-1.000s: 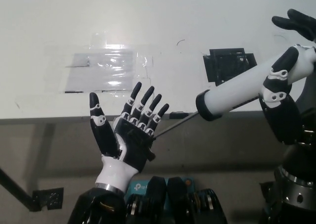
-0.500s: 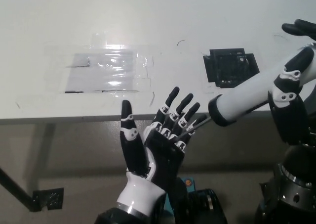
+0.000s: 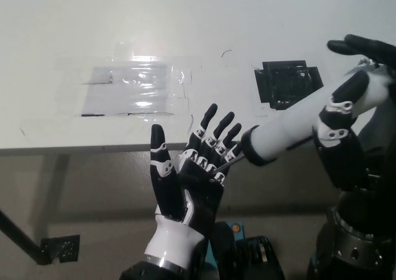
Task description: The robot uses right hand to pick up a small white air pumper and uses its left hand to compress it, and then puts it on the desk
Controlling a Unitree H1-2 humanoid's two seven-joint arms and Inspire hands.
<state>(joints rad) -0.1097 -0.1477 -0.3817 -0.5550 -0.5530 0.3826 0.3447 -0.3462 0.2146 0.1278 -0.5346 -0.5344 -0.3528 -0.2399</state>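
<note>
The small white air pumper (image 3: 291,130) is a smooth white cylinder with a black collar at its lower-left end and a thin dark rod projecting from that end. It is held in the air in front of the near edge of the tabletop (image 3: 198,39), tilted so that the collar end points down and to the left and the other end rises to the right. It does not touch the tabletop.

The upper-right end of the cylinder is hidden inside the grasp of the right robot hand (image 3: 346,107), so its full length cannot be read. The tip of the rod is lost against the dark fingers of the left robot hand, and whether rod and fingers are in contact cannot be told. The right forearm is cut off by the right edge of the picture.

The right robot hand is closed around the upper end of the pumper. Black fingertips (image 3: 356,45) extend above and beyond the cylinder over the tabletop.

The left robot hand (image 3: 192,175) is raised palm-out just beside the collar end, with its fingers spread and extended upward and the thumb set apart to the left. It grasps nothing.

On the white tabletop lie a rectangular patch of shiny clear tape over a grey sheet (image 3: 133,88), at the left, and a black square marker taped flat (image 3: 288,82), at the right, partly behind the pumper. A black foot plate (image 3: 59,249) shows on the floor at lower left.
</note>
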